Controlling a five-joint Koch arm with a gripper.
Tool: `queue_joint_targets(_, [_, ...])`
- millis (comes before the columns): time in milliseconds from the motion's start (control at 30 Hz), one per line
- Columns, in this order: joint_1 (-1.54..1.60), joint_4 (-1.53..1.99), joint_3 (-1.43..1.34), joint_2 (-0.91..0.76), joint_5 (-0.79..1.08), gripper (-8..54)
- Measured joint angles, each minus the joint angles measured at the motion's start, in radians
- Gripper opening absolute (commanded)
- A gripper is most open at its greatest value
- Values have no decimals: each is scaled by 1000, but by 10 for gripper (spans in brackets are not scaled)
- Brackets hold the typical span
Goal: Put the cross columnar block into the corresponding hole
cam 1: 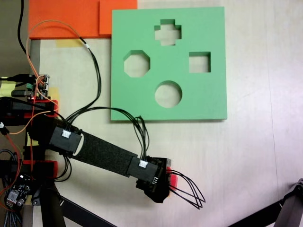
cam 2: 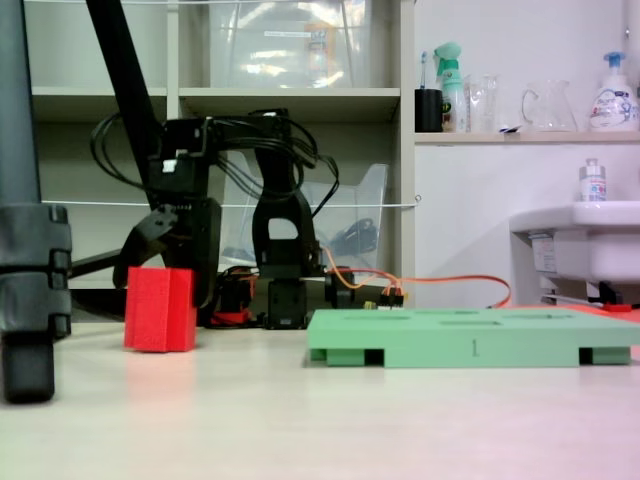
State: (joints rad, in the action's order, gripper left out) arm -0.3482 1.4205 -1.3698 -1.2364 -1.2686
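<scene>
- Block (cam 2: 159, 309): red, standing upright on the worktop (cam 2: 330, 420); in the top-down fixed view only a small red part (cam 1: 173, 181) shows, just right of the wrist housing.
- Claw (cam 2: 160, 262): directly above and around the block's top, wrist pointing down; the black housing hides the jaws, but the side view shows them part shut around the block, gripping it.
- Board (cam 1: 208, 99): green, flat on the worktop, well apart from the block.
- Cross hole (cam 1: 167, 32): near the board's far edge, empty; the other three cutouts are empty too.
</scene>
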Motion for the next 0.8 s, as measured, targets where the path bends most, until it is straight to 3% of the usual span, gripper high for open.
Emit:
queue_joint_targets(233, [92, 192, 31, -66, -11, 191])
queue_joint_targets(433, [236, 230, 67, -224, -126, 182])
queue_joint_targets(567, [445, 252, 173, -387, -377, 173])
queue_joint_targets(800, [877, 218, 202, -383, -796, 169])
